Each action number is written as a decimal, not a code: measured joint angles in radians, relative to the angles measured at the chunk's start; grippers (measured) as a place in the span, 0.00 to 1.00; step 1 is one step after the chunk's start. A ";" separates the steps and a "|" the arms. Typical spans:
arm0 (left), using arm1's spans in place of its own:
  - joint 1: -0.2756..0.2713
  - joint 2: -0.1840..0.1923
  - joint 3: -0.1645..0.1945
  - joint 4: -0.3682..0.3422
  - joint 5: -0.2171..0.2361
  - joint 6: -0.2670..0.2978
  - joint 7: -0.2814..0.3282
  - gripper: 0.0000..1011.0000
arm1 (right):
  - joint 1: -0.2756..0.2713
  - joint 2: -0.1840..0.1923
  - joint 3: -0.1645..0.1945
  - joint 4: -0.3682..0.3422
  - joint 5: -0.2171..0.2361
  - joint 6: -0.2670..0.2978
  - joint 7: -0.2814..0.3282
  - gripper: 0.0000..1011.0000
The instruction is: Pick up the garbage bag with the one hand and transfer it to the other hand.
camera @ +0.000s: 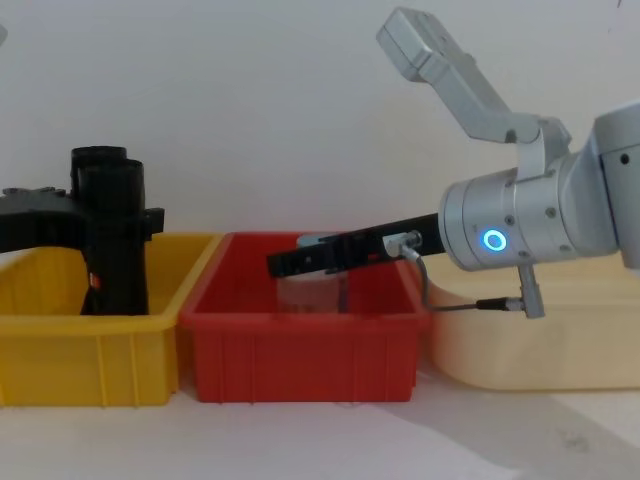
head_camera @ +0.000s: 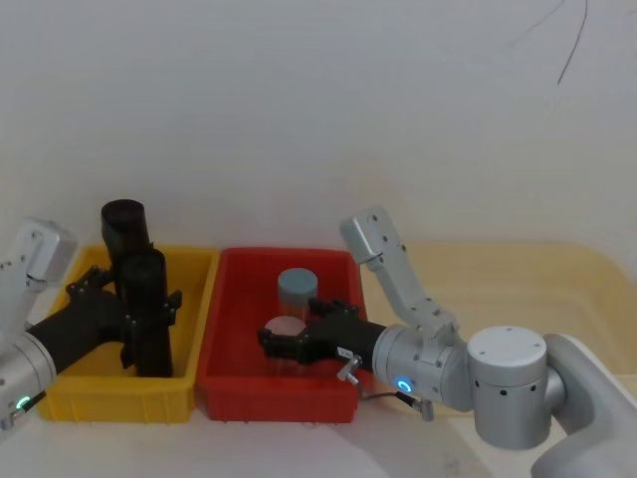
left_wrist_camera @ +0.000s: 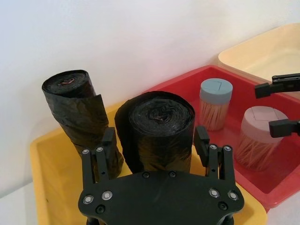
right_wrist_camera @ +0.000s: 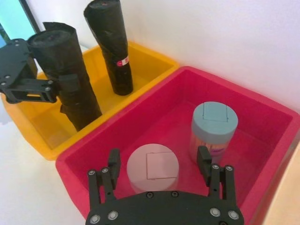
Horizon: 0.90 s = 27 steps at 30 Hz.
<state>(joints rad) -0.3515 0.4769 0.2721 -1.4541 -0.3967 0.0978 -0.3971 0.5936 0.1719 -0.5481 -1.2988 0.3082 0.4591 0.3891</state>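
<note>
A: Left gripper?
B: Jaws apart, straddling the upright black roll in the yellow bin.
A: Garbage bag?
B: Same bin, just behind that roll, tilted, red mark showing.
A: Right gripper?
B: Jaws apart, over the pink-lidded toothpick jar in the red bin.

Black rolled garbage bag, small red mark, standing tilted, at back of yellow bin

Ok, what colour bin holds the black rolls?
Yellow bin, clearest in the right wrist view.
</note>
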 joint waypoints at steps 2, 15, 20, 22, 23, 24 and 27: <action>0.000 0.000 0.000 0.000 0.000 0.000 0.000 0.99 | 0.000 0.001 0.000 -0.004 0.004 0.003 0.004 0.99; -0.001 0.000 0.000 0.000 0.000 0.000 0.000 0.99 | 0.002 0.006 -0.003 -0.017 0.020 0.016 0.014 0.99; -0.001 0.000 0.000 0.000 0.000 0.000 0.000 0.99 | 0.002 0.008 -0.008 -0.017 0.022 0.017 0.014 0.99; -0.001 0.000 0.000 0.000 0.000 0.000 0.000 0.99 | 0.002 0.009 -0.010 -0.016 0.023 0.017 0.013 0.99; -0.001 0.000 0.000 0.000 0.000 0.000 0.000 0.99 | 0.002 0.010 -0.011 -0.014 0.023 0.017 0.013 0.99; -0.001 0.000 0.000 0.000 0.000 0.000 0.000 0.99 | 0.001 0.010 -0.013 -0.013 0.023 0.017 0.013 0.99; 0.000 0.000 0.000 0.000 0.000 0.000 0.000 0.99 | 0.000 0.011 -0.016 -0.010 0.023 0.016 0.012 0.99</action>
<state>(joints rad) -0.3520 0.4770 0.2720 -1.4539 -0.3968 0.0979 -0.3971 0.5939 0.1829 -0.5638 -1.3089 0.3311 0.4753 0.4013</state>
